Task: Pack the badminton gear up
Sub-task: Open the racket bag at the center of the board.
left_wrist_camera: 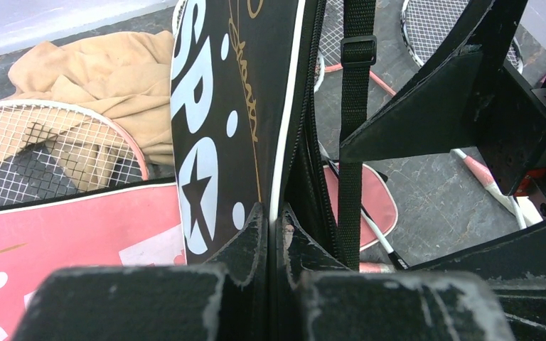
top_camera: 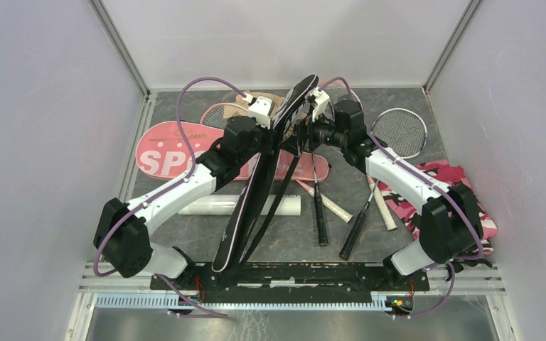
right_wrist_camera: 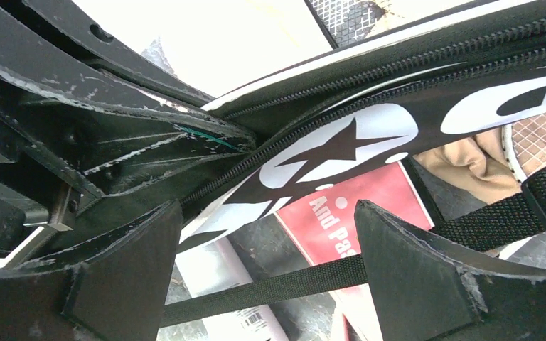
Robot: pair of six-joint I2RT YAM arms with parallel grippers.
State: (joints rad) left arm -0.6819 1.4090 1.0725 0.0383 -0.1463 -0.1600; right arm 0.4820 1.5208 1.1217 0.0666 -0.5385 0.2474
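The black cover [top_camera: 256, 185] printed "SPORT" is raised on edge above the table [top_camera: 185, 241]. It slants from near the arm bases up toward the far wall, and I cannot tell whether its lower end touches down. My left gripper [left_wrist_camera: 274, 220] is pinched closed on the cover's white-piped edge, just beside the star in the print. The cover's black strap [left_wrist_camera: 352, 142] hangs loose alongside the zip. My right gripper [right_wrist_camera: 266, 213] faces the cover from the other side with its jaws spread wide. The strap and the zipped edge cross the gap between them, and neither is pinched.

Under the raised cover the pink cover [top_camera: 167, 153] lies flat on the table, with the long white tube [top_camera: 213, 206] just on the near side of it. At the far side a pink-framed racket [left_wrist_camera: 43, 142] lies partly over the tan cloth [left_wrist_camera: 106, 71]. To the right a white-framed racket [top_camera: 398, 131] lies flat, and dark handles [top_camera: 320, 213] point toward me. The pink camouflage cloth [top_camera: 448, 185] sits bunched beside my right arm.
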